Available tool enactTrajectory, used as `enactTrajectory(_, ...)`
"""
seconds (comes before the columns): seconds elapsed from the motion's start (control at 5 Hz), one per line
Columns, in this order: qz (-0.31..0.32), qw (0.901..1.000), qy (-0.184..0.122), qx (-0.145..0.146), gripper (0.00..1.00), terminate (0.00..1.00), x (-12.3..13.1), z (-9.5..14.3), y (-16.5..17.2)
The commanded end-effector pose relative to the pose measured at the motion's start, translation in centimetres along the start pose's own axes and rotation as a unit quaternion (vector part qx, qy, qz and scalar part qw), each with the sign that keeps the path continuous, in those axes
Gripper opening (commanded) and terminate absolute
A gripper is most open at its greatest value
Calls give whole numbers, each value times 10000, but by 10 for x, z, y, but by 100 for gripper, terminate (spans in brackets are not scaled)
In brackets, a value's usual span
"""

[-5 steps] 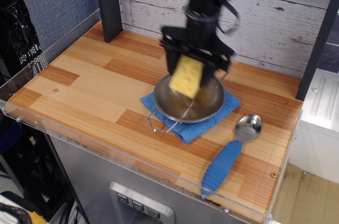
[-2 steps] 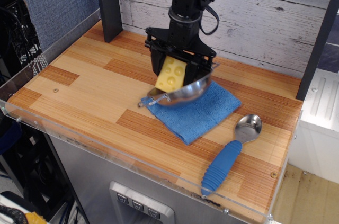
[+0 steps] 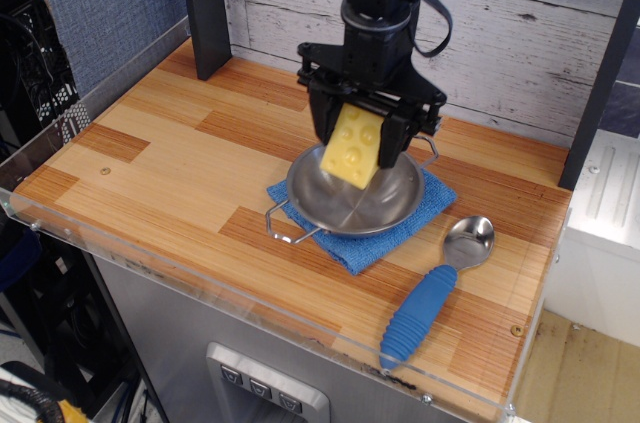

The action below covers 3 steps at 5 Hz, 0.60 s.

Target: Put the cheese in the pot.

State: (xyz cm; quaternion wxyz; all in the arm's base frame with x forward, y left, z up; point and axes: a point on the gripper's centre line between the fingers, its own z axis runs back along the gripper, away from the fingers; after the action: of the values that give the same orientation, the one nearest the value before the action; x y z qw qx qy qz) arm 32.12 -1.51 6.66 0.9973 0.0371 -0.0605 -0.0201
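My gripper (image 3: 357,133) is shut on the cheese (image 3: 354,146), a pale yellow wedge with round holes. It holds the wedge tilted, just above the back part of the pot (image 3: 345,211). The pot is a shiny steel pan with wire loop handles; it sits level on a blue cloth (image 3: 358,249) in the middle of the table. The cheese's lower tip hangs inside the pot's rim; I cannot tell whether it touches the metal. The pot holds nothing else.
A metal spoon with a blue handle (image 3: 425,307) lies front right of the pot. A dark post (image 3: 204,3) stands at the back left. A white plank wall runs along the back. A clear rim edges the table's front and left.
The gripper with the cheese swung left, where the pot stood tipped and shifted left on the cloth, then came back right. The pot now lies level on the cloth again.
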Motion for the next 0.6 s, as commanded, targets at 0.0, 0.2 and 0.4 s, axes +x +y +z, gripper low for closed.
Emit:
enactTrajectory(0.0,184,9995,215,-144,100,0,-9,14,21)
enactTrajectory(0.2,234,9988,383,-204,100,0,-6,17,27)
enactTrajectory(0.4,350,9989,184,-244,100,0,-4,41,35)
